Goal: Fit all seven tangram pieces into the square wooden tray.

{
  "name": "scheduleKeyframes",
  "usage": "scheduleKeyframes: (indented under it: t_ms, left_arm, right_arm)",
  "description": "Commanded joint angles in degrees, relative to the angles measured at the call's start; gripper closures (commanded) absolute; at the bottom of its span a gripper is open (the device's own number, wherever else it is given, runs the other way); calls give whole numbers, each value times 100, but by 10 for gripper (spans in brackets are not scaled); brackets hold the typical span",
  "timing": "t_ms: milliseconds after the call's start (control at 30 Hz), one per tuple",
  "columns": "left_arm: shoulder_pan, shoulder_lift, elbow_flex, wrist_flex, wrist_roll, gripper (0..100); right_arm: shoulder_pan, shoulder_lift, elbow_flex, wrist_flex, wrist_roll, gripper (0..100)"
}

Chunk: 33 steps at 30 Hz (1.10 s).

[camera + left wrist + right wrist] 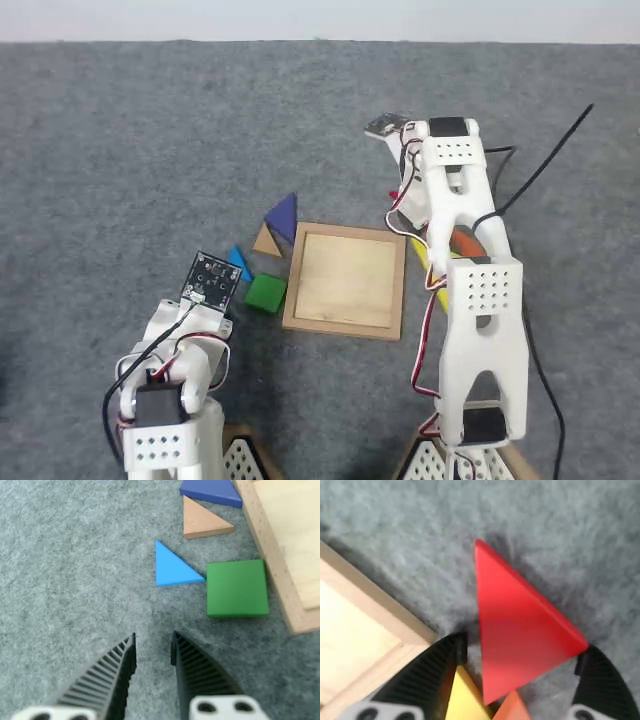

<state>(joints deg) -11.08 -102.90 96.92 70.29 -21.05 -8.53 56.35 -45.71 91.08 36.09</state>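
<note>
The square wooden tray (345, 318) lies between the arms with nothing in it. Left of it lie a dark blue triangle (284, 215), a tan triangle (265, 241), a light blue triangle (238, 262) and a green square (265, 293). My left gripper (153, 640) is open just short of the light blue triangle (172, 569) and green square (236, 587), holding nothing. My right gripper (522, 652) is open at the tray's far right corner, its fingers either side of a red triangle (520, 615). A yellow piece (461, 697) and an orange piece (512, 711) sit close by.
The right arm (470, 250) stretches along the tray's right side, over the orange piece (466, 240) and the yellow piece (421, 256). Cables trail off to its right. Grey carpet runs wide and bare at the far side and on the left.
</note>
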Motion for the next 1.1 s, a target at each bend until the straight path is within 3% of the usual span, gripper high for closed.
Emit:
scheduleKeyframes:
  t_ms: [0, 333, 467, 567, 700, 900, 1067]
  left_arm:
    - [-26, -114, -40, 53, -53, 892]
    - [-26, -114, -40, 53, -53, 892]
    - [-26, -114, -40, 53, -53, 892]
    - [-26, -114, -40, 53, -53, 892]
    - [-26, -114, -40, 53, -53, 892]
    - [-26, -114, -40, 53, -53, 892]
    - [-26, -114, -40, 53, -53, 892]
  right_arm:
    - [-13, -4, -53, -532, 299, 626]
    - [-4, 31, 0, -497, 844, 631]
    - [-4, 110, -18, -444, 826, 764]
    - [4, 110, -26, -444, 615, 848]
    - [31, 163, -158, -435, 396, 822]
    - [13, 84, -211, -435, 325, 894]
    - [101, -233, -387, -330, -158, 880]
